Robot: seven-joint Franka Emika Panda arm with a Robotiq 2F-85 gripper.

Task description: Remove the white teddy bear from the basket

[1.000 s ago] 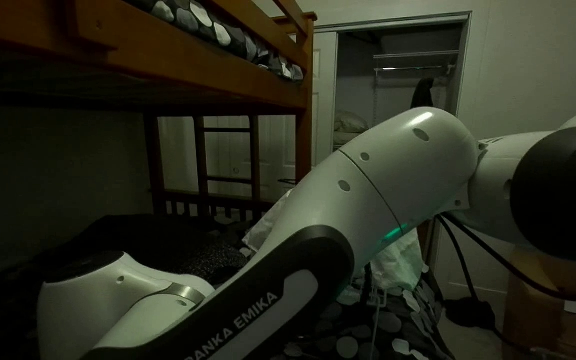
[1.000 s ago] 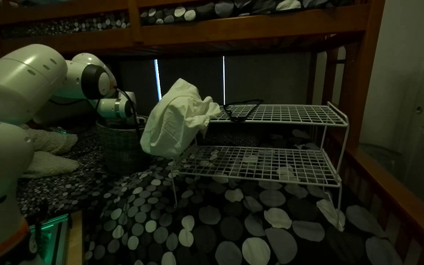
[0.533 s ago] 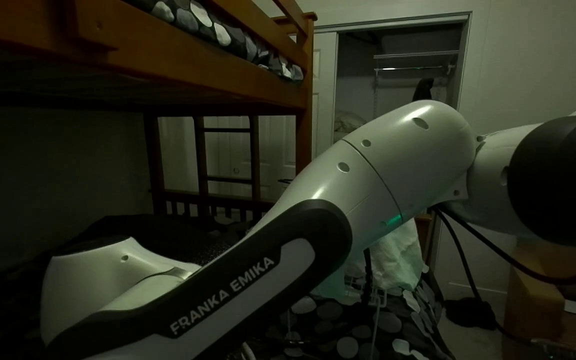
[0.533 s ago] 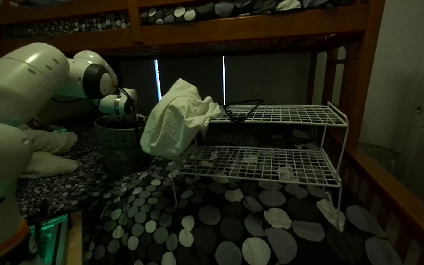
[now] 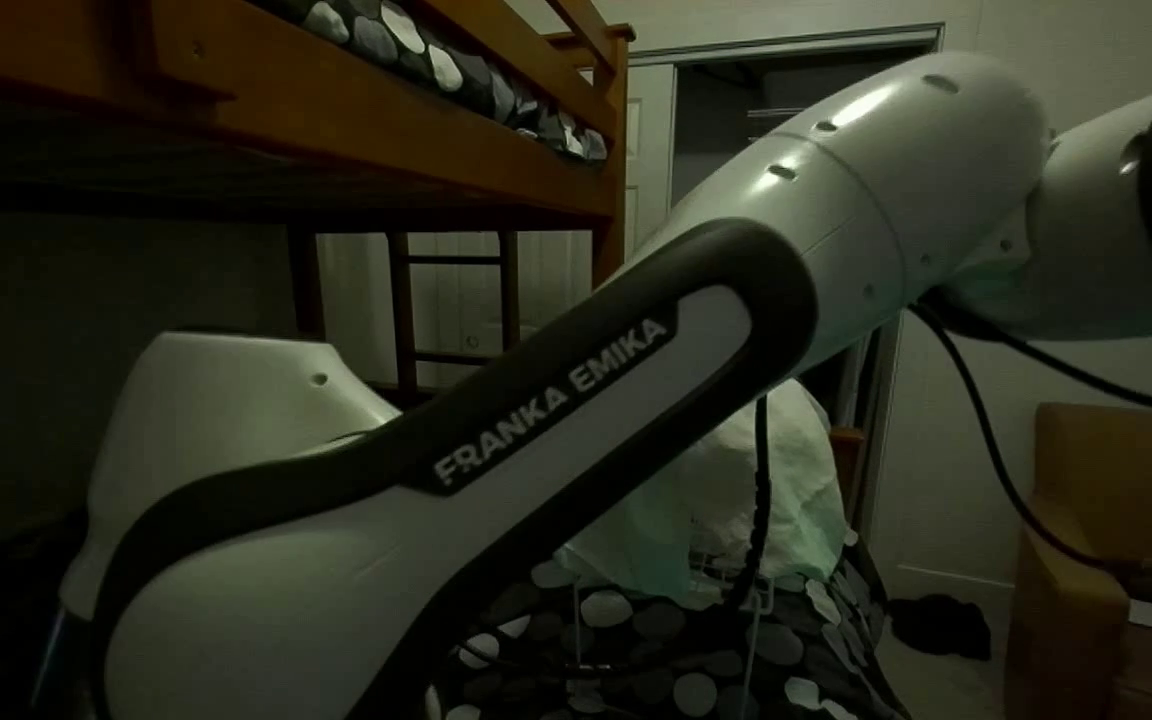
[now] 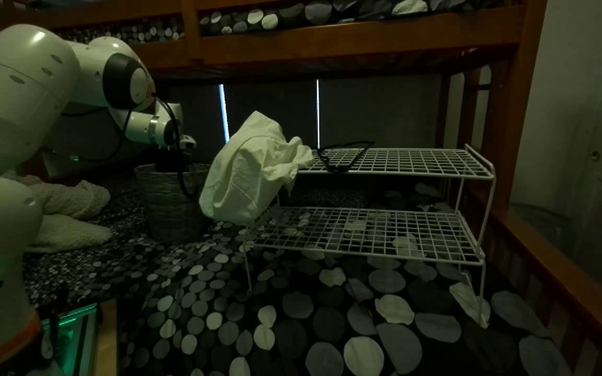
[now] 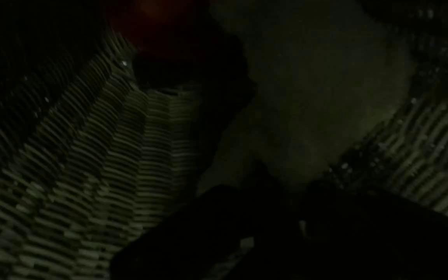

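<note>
A: Item one, gripper (image 7: 292, 190). Condition?

B: A black silhouette at the foot of the wrist view. The fingers (image 7: 193, 229) slant towards each other; how far apart they stand, and whether they have hold of anything, I cannot tell.

A: Item two, white teddy bear (image 7: 317, 97)?

B: A dim pale bulk inside the basket (image 7: 107, 155), just beyond the fingertips. Top cut off by the frame; near end lost in the dark at the fingers; face and limbs illegible.

A: Basket, item three?

B: Woven wall to either side of the fingers. In an exterior view the fingers themselves are lost to sight at its mouth.

A: Remaining lots?

B: Red object (image 7: 161, 31), beyond the fingers and left of the bear, cut by the top edge, kind uncertain. Arm (image 5: 576, 440), covering much of an exterior view, running off its right edge. In an exterior view: white fabric (image 6: 254, 167), right of the fingers, masking one end of a wire rack (image 6: 363, 232); fleecy pale cloth (image 6: 73, 232), left of the fingers, partly behind the arm.
</note>
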